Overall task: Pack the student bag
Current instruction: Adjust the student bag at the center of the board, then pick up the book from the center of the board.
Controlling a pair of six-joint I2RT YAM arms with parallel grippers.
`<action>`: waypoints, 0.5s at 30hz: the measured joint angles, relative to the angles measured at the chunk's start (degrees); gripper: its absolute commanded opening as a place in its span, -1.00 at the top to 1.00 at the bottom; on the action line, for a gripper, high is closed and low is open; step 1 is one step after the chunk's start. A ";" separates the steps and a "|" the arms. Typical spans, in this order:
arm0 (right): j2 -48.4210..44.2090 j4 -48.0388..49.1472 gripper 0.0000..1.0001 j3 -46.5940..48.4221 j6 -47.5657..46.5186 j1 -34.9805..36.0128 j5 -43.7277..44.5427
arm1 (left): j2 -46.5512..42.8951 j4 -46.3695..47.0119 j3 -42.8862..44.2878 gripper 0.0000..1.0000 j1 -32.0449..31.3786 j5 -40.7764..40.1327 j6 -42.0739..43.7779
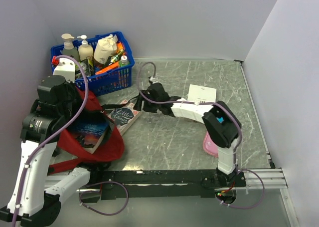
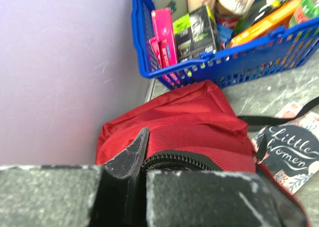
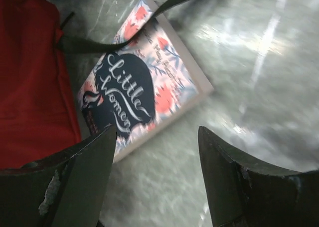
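The dark red student bag (image 1: 107, 142) lies at the left of the table with its mouth open, and a dark blue book (image 1: 89, 129) shows inside. My left gripper (image 2: 135, 159) is shut on the bag's black zipper edge (image 2: 184, 159). The bag's red fabric (image 2: 189, 119) shows in the middle of the left wrist view. A "Little Women" book (image 1: 124, 116) lies on the table just right of the bag, with a black strap (image 3: 99, 45) across its far corner. My right gripper (image 3: 157, 137) is open and empty. It hovers over the table beside the book (image 3: 132, 95), near the bag's red side (image 3: 30, 87).
A blue plastic basket (image 1: 112, 80) of bottles and packets stands at the back left against the wall, and also shows in the left wrist view (image 2: 224, 67). A white card (image 1: 202, 93) lies behind the right arm. A pink item (image 1: 209, 146) lies near its base.
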 measured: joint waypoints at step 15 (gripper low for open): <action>8.96 -5.55 -0.26 9.60 -1.68 1.62 6.19 | 0.39 -0.04 -1.95 0.98 1.77 2.95 -1.01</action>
